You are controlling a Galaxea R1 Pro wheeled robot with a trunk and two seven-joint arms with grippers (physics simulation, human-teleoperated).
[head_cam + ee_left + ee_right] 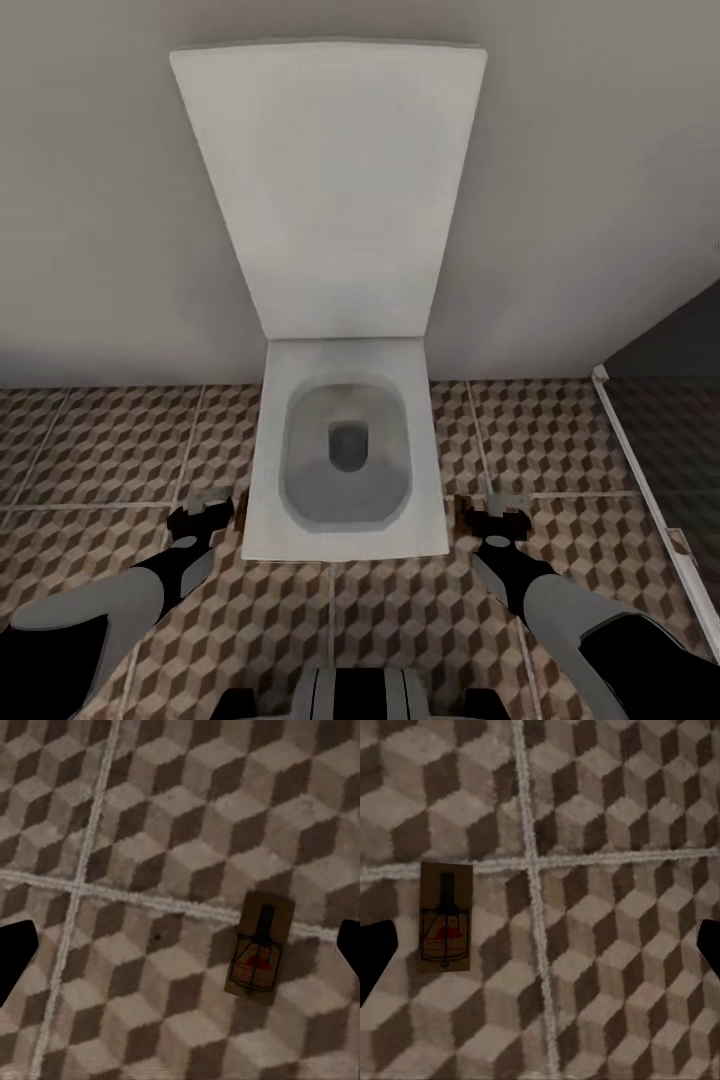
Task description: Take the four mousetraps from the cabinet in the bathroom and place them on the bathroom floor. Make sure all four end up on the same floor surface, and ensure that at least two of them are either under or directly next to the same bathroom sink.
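One mousetrap (260, 954) lies flat on the cube-patterned bathroom floor (150, 832) in the left wrist view, off to one side below my left gripper (180, 952), which is open and holds nothing. A second mousetrap (445, 926) lies flat on the tiles in the right wrist view, near one fingertip of my open, empty right gripper (540, 952). In the head view the left gripper (205, 518) and right gripper (495, 518) hang low over the floor (120, 450) on either side of the toilet. The cabinet and the sink are out of view.
A white toilet (345, 450) with its lid (330, 190) raised stands against the grey wall, directly ahead between my arms. A white shower threshold (645, 480) and the dark shower floor (690, 440) lie at the right. Patterned tiles extend left of the toilet.
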